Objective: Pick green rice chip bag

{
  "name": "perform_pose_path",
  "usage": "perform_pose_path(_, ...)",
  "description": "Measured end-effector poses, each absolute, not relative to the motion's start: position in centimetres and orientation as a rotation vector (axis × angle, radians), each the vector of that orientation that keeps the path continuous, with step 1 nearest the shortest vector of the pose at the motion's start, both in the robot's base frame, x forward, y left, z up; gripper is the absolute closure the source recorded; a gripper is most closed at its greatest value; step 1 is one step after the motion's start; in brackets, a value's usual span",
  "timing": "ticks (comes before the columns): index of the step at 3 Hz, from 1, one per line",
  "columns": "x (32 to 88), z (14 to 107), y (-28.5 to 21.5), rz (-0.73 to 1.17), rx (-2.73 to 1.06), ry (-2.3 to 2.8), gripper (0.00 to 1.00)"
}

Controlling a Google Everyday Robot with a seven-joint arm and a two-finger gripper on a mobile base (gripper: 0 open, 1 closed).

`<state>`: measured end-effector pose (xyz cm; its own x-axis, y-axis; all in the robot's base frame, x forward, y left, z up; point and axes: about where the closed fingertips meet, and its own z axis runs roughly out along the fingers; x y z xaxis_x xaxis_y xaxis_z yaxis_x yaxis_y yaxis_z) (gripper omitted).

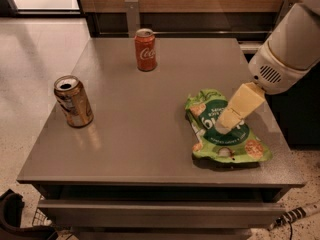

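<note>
The green rice chip bag [225,134] lies flat on the right side of the grey table [135,119], near its front edge. It is crinkly light green with a dark green oval and white lettering. My gripper [223,125] comes in from the upper right on a white arm and hangs right over the middle of the bag, covering part of the oval. Its pale yellow body points down and to the left.
A red cola can [145,49] stands upright at the back middle of the table. An opened brown can [73,101] stands at the left. A wooden wall and a dark ledge run behind the table. A cable [295,215] lies on the floor at lower right.
</note>
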<state>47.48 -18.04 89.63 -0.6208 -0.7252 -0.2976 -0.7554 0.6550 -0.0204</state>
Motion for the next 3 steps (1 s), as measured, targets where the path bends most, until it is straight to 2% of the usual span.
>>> perform_pose_path(3,49.0,83.6,-15.0,0.313,-0.921,2.66,0.0)
